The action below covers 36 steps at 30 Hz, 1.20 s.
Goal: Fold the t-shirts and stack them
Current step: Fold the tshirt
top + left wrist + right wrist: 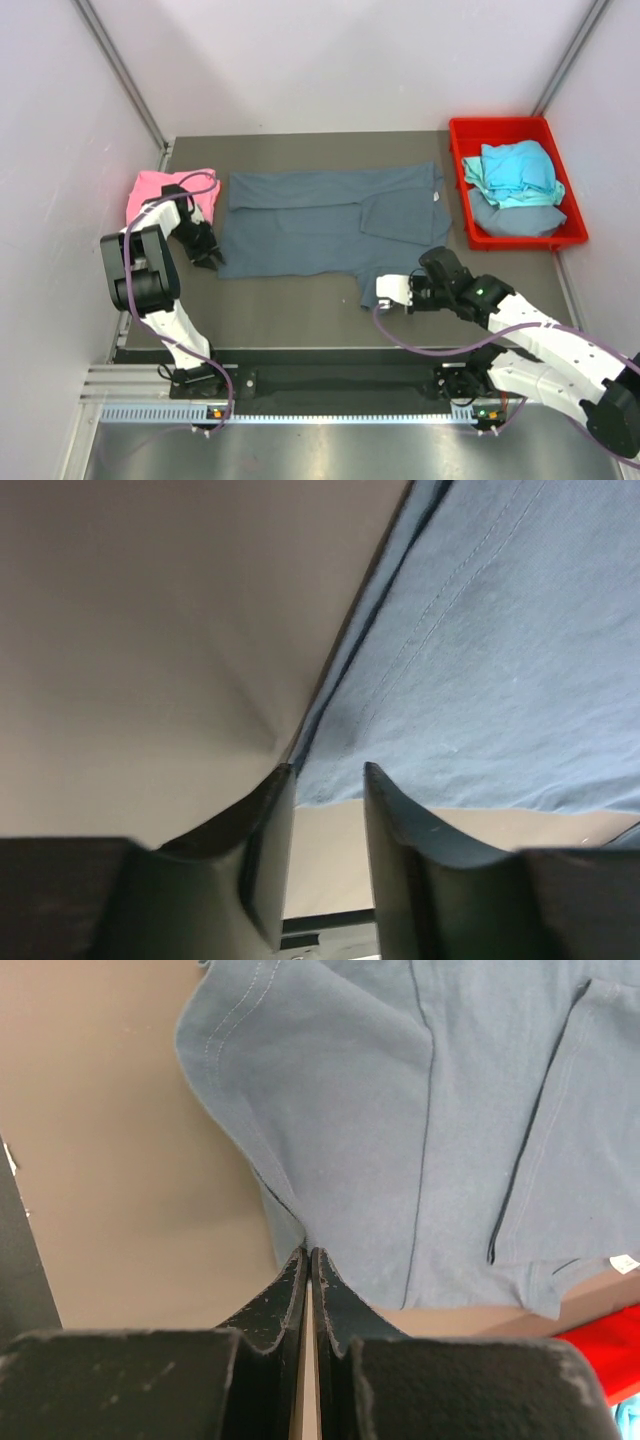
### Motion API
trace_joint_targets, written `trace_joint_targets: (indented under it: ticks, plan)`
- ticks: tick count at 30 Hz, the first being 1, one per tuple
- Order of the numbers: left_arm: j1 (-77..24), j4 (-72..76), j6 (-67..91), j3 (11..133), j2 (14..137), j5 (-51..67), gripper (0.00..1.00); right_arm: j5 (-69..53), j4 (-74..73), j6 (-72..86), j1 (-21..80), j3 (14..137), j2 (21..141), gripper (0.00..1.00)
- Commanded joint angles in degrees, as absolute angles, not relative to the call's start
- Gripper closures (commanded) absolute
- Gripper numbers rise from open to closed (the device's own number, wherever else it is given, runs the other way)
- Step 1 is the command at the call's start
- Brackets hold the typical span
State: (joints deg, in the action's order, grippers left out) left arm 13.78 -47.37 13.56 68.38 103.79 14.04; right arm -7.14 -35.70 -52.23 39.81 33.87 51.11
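Left gripper (328, 770) stands partly open, empty, at the left edge of the slate blue-grey cloth t-shirt (320, 225) lying on the brown counter (290, 310). Right gripper (308, 1252) is closed, tips touching the shirt's near edge; a pinch cannot be confirmed.

No text, brand, number or sign can be read in any view. The only label is a small white tag (624, 1263) at the edge of the grey shirt (420, 1130). It lies well to the right of the fingertips of the right gripper (309, 1253), about level with them, and its print is too small to make out.
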Motion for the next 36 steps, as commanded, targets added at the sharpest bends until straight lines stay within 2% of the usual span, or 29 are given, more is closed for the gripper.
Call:
trace_joint_targets:
  ticks: [1,9,13,15,16,17,18,27,36]
  plan:
    - [14.2,-50.4,12.8,69.8,103.6,13.8,0.64,-7.1,-33.0,-51.4,38.8,35.5,50.5,1.0]
    - [14.1,-51.5,12.5,65.8,101.4,14.0,0.61,-7.6,-31.4,-51.0,36.3,34.4,49.1,1.0]
    - [14.0,-51.5,12.5,65.1,101.7,14.8,0.66,-7.6,-31.6,-50.9,34.6,34.6,48.8,1.0]
    - [14.2,-51.5,12.6,65.0,102.0,15.0,0.73,-7.7,-31.4,-50.7,34.0,34.9,48.6,1.0]
    - [14.1,-51.6,12.5,65.1,102.0,15.2,0.88,-7.6,-31.2,-50.6,33.5,34.8,48.5,1.0]
    - [14.1,-51.7,12.6,65.5,102.0,15.4,0.98,-7.7,-31.0,-50.5,33.1,35.1,48.4,1.0]
    - [14.1,-51.9,12.6,65.7,101.9,15.7,1.0,-7.7,-31.2,-50.4,32.5,35.5,48.4,1.0]
    - [14.1,-54.3,11.6,70.1,97.1,19.7,1.0,-6.3,-31.5,-50.0,28.5,40.1,49.0,1.0]
    - [14.1,-57.8,8.5,82.7,96.0,22.6,1.0,-4.0,-26.5,-48.0,23.9,47.4,52.5,1.0]
